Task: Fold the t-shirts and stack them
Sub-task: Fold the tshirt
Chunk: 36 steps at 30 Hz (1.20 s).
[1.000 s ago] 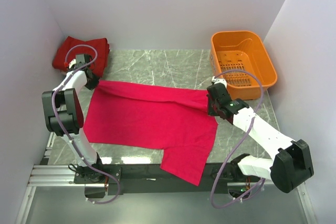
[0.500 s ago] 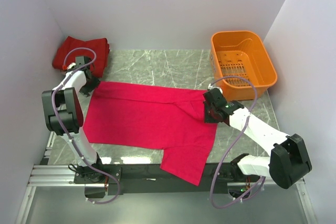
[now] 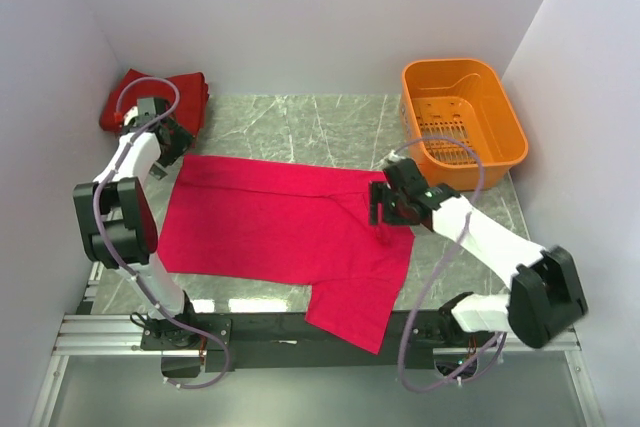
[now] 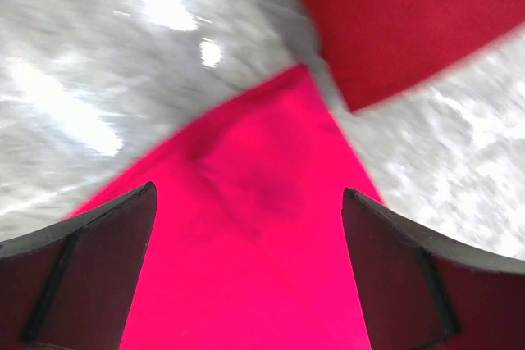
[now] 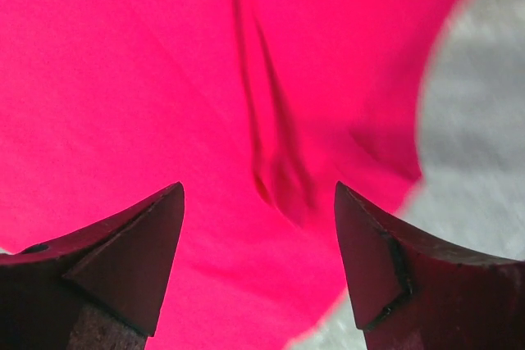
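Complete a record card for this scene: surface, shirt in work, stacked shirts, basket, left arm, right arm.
surface: grey marble table
shirt in work: crimson t-shirt, spread flat, one sleeve reaching the near edge
stacked shirts: darker red t-shirts, folded, far left corner
basket: orange basket, far right
left arm: left gripper open over the crimson shirt's far left corner
right arm: right gripper open over its right edge

Text on crimson t-shirt [image 3: 280, 227]: none readable, plain cloth.
Text on dark red t-shirts [image 3: 193, 87], far left: none readable.
Text on orange basket [image 3: 455, 82], far right: none readable.
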{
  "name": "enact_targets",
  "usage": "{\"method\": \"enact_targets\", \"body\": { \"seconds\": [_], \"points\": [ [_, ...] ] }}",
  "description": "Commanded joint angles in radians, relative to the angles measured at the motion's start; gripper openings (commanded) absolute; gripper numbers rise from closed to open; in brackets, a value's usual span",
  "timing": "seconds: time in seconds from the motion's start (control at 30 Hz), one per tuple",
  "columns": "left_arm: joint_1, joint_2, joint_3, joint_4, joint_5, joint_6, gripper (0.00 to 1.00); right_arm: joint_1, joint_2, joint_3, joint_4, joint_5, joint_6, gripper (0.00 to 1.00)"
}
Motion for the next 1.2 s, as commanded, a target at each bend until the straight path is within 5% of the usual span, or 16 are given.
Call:
{"method": "enact_targets", "body": {
  "seconds": [0.0, 0.23, 0.43, 0.9, 1.17],
  "points": [
    [-0.041, -0.015, 0.033, 0.063, 0.101, 0.022, 1.00, -0.014, 0.112, 0.123, 0.138, -0.054, -0.021, 0.80],
    [-0.067, 0.125, 0.070, 0.120, 0.187, 0.030, 1.00, -0.047, 0.435, 0.319, 0.239, -0.189, -0.041, 0.83],
    [-0.066, 0.209, 0.108, 0.097, 0.178, 0.041, 1.00, -0.054, 0.554, 0.375, 0.236, -0.255, -0.063, 0.85],
    [-0.063, 0.219, 0.090, 0.095, 0.151, 0.034, 1.00, -0.026, 0.509, 0.243, 0.336, -0.503, -0.121, 0.85],
    [-0.061, 0.200, 0.071, 0.085, 0.129, 0.031, 0.99, 0.072, 0.451, 0.198, 0.290, -0.378, -0.146, 0.85]
  ]
}}
